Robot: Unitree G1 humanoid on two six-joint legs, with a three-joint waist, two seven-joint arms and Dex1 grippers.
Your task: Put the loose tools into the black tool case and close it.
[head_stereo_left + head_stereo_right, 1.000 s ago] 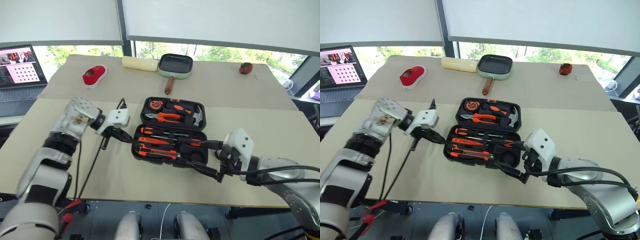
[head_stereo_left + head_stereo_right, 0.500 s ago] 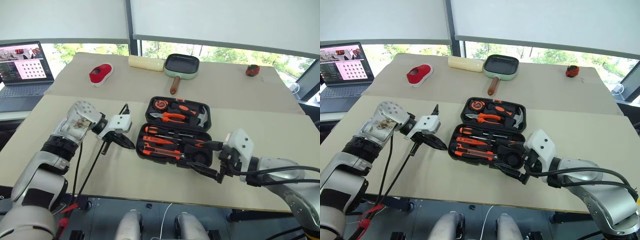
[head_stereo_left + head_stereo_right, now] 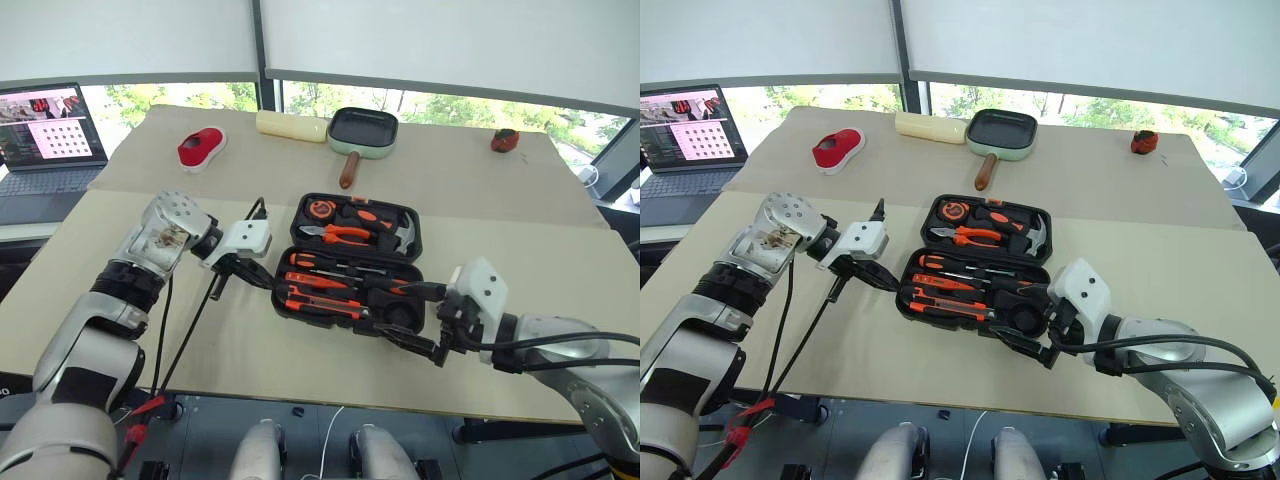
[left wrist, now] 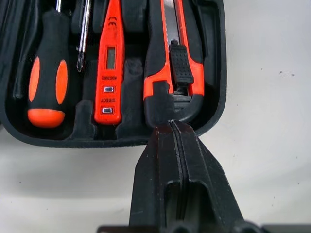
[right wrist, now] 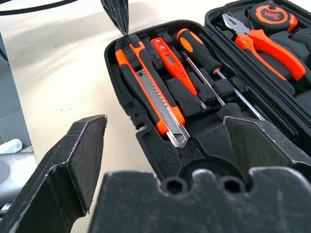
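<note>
Left wrist view: tester pen (image 4: 110, 73) lettering

The case (image 3: 975, 270) lies open on the bench (image 3: 1160, 240), tools in both halves. The left gripper (image 3: 883, 282), fingers together, is at its left edge; the right gripper (image 3: 1025, 320), spread wide, is at its near right corner. A pan (image 3: 1000, 132) sits behind.

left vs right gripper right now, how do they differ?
Left gripper is shut, fingers pressed together, its tip at the end of the black tool case by the utility knife. Right gripper is open, jaws spread wide at the case's opposite end. Both hold nothing.
</note>
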